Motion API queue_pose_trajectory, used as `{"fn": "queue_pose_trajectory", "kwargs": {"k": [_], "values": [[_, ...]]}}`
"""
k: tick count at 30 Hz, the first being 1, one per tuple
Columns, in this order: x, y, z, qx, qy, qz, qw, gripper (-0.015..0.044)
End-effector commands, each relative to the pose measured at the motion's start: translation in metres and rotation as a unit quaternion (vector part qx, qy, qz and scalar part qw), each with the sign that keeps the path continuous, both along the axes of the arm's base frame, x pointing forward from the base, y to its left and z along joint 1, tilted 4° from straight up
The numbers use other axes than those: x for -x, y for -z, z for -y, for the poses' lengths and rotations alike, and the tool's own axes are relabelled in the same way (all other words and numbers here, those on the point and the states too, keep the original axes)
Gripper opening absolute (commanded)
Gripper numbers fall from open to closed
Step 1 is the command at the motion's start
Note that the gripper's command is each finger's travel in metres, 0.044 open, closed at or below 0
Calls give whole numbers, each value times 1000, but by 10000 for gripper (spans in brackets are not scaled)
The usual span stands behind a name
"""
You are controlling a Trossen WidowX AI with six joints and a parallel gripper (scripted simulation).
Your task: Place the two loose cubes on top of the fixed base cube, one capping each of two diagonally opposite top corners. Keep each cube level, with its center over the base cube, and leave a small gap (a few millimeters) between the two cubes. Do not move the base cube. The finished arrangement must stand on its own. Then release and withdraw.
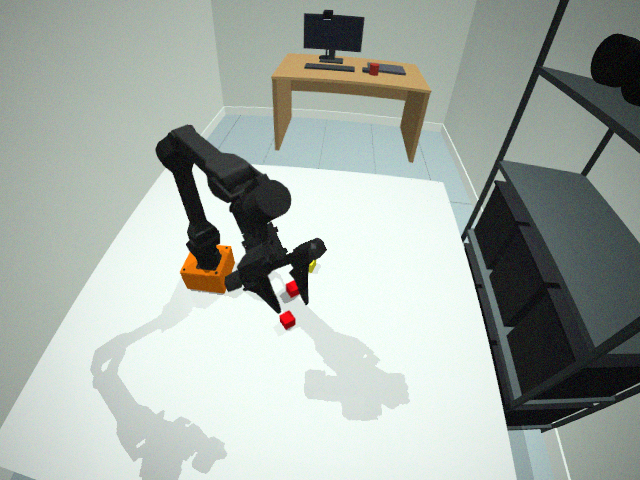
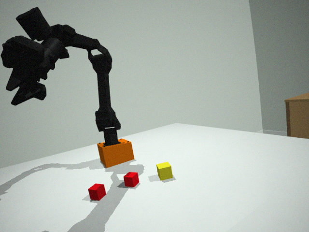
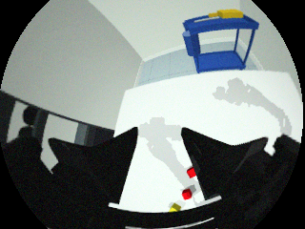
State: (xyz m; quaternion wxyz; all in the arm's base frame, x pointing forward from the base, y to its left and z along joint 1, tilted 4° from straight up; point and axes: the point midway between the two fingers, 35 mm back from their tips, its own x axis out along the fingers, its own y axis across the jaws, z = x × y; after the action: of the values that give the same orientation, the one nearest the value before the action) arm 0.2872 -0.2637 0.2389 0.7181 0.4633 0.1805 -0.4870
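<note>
The yellow cube (image 1: 312, 266) (image 2: 164, 171) (image 3: 174, 208) sits on the white table, partly hidden behind a finger in the top view. One red cube (image 1: 292, 288) (image 2: 131, 180) (image 3: 187, 194) lies near it, apart from it. The other red cube (image 1: 287, 320) (image 2: 97, 192) (image 3: 191, 172) lies farther from the yellow one. Both red cubes are on the table, and nothing is stacked on the yellow cube. My gripper (image 1: 292, 307) (image 2: 10, 96) (image 3: 160, 130) is open and empty, with its fingers apart, tilted and high above the table.
The orange arm base (image 1: 204, 281) (image 2: 119, 155) stands beside the cubes on the white table (image 1: 423, 310) (image 2: 224, 184). A dark shelf rack (image 1: 573, 206) stands beyond the table's right edge in the top view. A wooden desk (image 1: 351, 82) stands behind, and a blue cart (image 3: 220, 61) shows in the wrist view.
</note>
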Motion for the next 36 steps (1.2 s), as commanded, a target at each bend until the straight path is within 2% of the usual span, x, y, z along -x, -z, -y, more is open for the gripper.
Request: {"fn": "queue_pose_trajectory", "kwargs": {"k": [1,8,16,26,32,36], "values": [[-5,49,-26,-44,-77,-88,992,265],[2,115,-73,-117,-201,-214,949,265],[26,168,-127,-199,-330,-325,864,265],[28,172,-130,-203,-336,-330,858,265],[28,226,-132,-203,-336,-330,858,265],[28,233,-133,-203,-336,-330,858,265]]}}
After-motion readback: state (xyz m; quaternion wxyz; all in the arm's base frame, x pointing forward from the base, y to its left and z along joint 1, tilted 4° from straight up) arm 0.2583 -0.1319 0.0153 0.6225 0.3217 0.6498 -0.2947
